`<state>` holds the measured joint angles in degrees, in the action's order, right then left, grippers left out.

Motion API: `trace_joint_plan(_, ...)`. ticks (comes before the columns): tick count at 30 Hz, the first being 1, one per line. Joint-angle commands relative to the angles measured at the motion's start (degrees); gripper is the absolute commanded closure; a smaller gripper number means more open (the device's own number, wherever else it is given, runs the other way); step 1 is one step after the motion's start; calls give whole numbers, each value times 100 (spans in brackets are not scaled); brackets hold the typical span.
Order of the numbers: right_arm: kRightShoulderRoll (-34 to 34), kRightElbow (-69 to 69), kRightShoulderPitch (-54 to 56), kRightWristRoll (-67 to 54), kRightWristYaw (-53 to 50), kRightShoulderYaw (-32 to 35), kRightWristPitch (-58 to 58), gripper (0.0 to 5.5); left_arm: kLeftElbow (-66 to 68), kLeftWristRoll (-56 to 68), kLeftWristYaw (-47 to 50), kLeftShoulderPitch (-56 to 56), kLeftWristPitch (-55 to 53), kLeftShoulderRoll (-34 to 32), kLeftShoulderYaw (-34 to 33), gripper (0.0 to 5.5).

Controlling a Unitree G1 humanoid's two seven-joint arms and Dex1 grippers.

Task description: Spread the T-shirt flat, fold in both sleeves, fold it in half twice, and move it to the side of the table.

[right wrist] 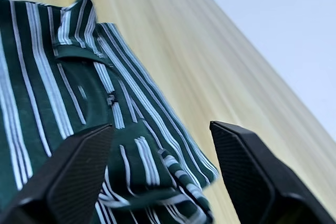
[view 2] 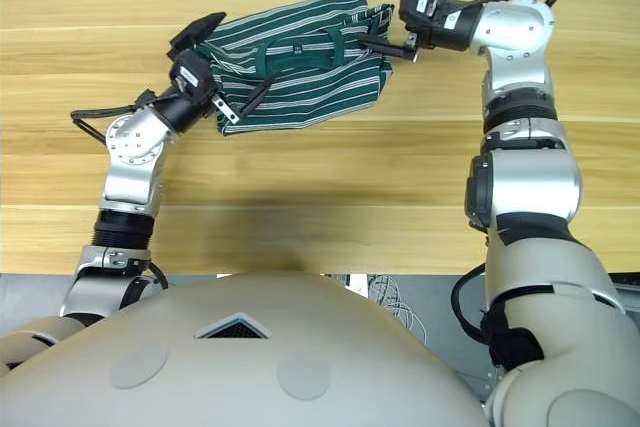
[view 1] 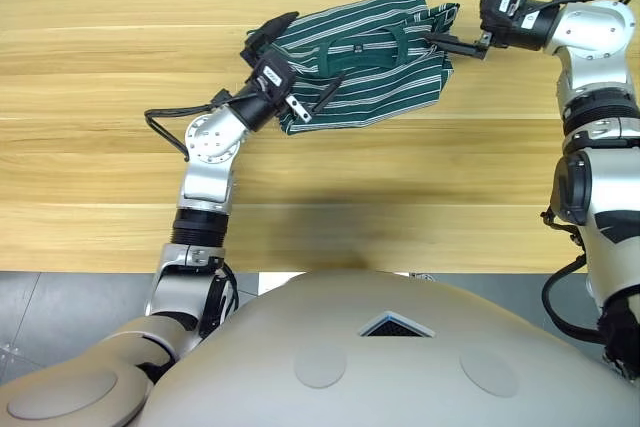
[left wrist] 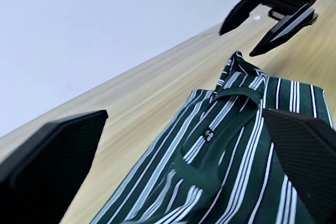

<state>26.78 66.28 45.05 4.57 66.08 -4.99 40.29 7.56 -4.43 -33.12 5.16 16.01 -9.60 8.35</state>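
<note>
Folded green-striped T-shirt (view 1: pixel 385 72) lies on a wooden table (view 1: pixel 100 7), its ends partly hidden by the left gripper (view 1: pixel 320 47) and right gripper (view 1: pixel 435 12), the left spread wide, the right part open, grasping nothing.

Grey floor (view 1: pixel 70 307); loose cables (view 2: pixel 392 299) on it.

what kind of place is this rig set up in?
Likely a robotics lab or test room rather than a home: a wide wooden table holding a striped T-shirt, grey tiled floor at its near edge, and loose cables lying on that floor.
</note>
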Motion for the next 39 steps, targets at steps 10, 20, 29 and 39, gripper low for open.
trace_joint_plan(10, -442, 334, 425, 1462, -834, -1291, 12, 209, 1795, -1457, 1366, 560, 309, -256, 754, 11)
trace_joint_plan(20, -380, 488, 722, 1902, -1688, -1545, -65, 209, 1617, -2081, 1760, 222, 751, -451, 1478, 11)
trace_joint_plan(29, -383, 713, 1130, 2533, -3353, -1841, -484, 209, 463, -2336, 1478, -632, 671, -974, 2001, 11)
trace_joint_plan(39, -308, 582, 1130, 2259, -3837, -1581, -73, 209, -166, -1959, 2099, -576, 435, -677, 1572, 11)
